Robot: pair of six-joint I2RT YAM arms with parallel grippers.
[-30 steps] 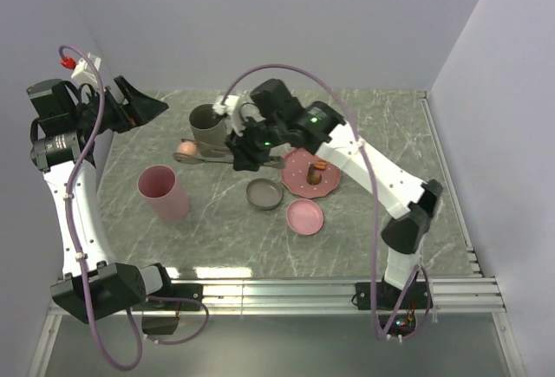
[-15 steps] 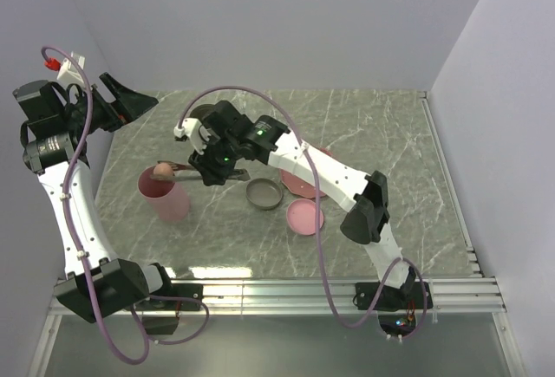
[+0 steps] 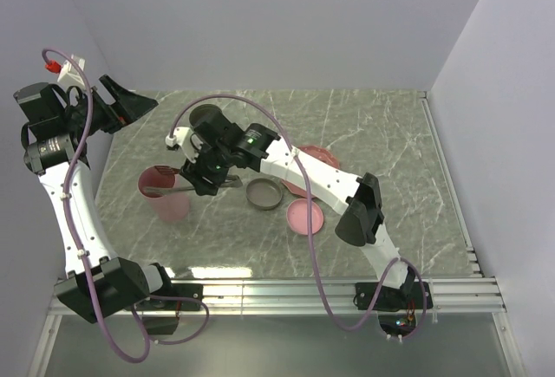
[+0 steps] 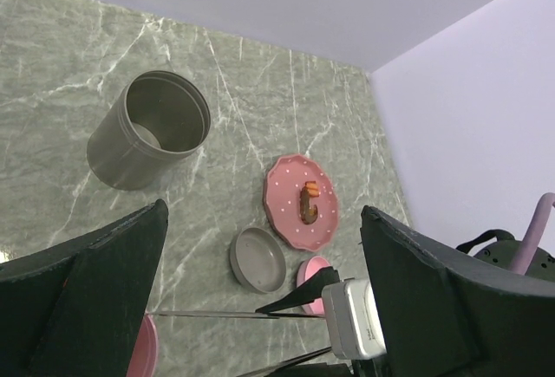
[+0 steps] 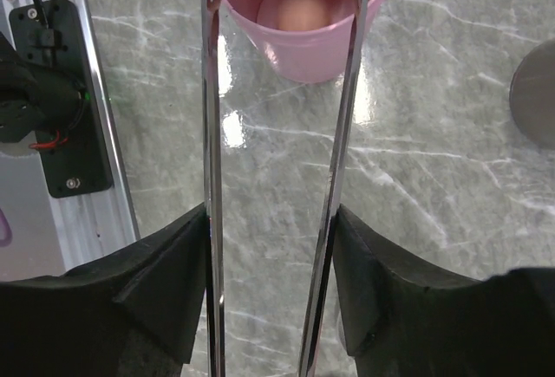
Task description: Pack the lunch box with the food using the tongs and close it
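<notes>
Top cam: high, behind my arm bases, looks down on whole counter (image 3: 390,134).
L wrist cam: raised far left, faces down-right, wide.
R wrist cam: close, looks along tongs (image 5: 211,134) into pink cup (image 5: 303,56).
Shared: pink cup top + R; plate (image 4: 290,208) top + L.

The tongs (image 5: 211,134) are polished metal, bright like a mirror. The worktop (image 5: 451,178) looks like grey-green veined stone, glossy, with light reflections. The pink lunch box (image 5: 303,61) is smooth plastic. The grey tin (image 4: 149,130) is dull metal. The right pincer (image 5: 270,230) is matt black plastic.
</notes>
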